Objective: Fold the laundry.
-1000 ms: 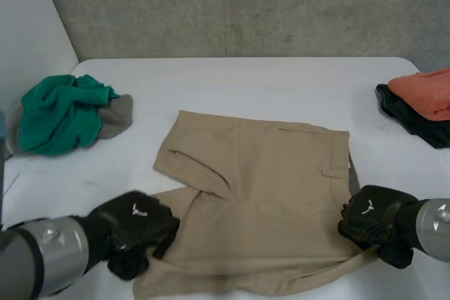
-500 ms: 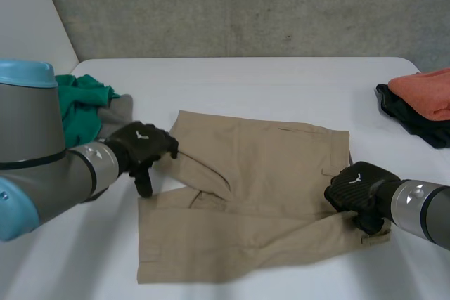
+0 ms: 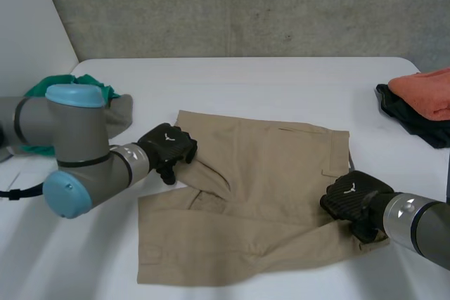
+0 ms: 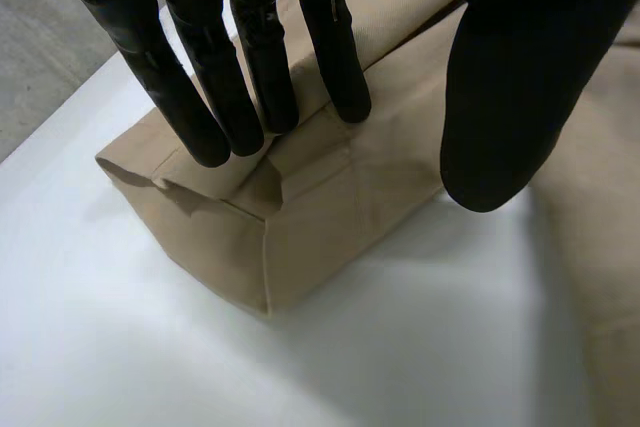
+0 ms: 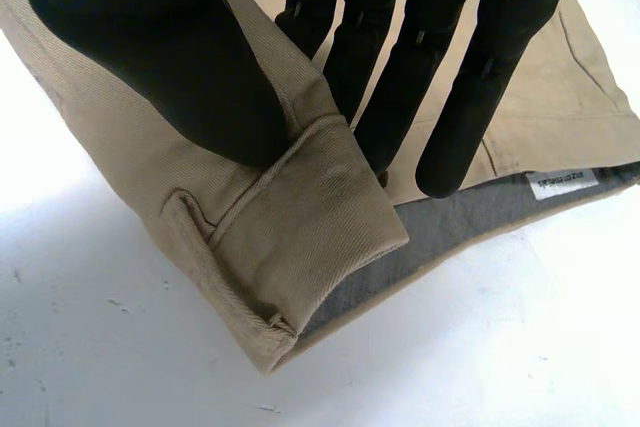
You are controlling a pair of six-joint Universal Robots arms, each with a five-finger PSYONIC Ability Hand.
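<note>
Khaki shorts (image 3: 267, 173) lie spread on the table (image 3: 281, 82). Over the last second the left hand (image 3: 169, 149) is moved from the near leg's hem to the far leg's hem, and the right hand (image 3: 351, 201) is drawn slightly inward. A leg-over-leg fold is judged to be in preparation. Left fingers (image 4: 250, 77) are laid straight on the hem, thumb apart. The waistband corner is pinched between right thumb (image 5: 170, 57) and fingers.

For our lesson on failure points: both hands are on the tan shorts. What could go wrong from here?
The right hand pinches just the waistband corner of the shorts; it might slip free. The left hand presses straight fingers on the leg hem, so a pull could skew the fold.
</note>
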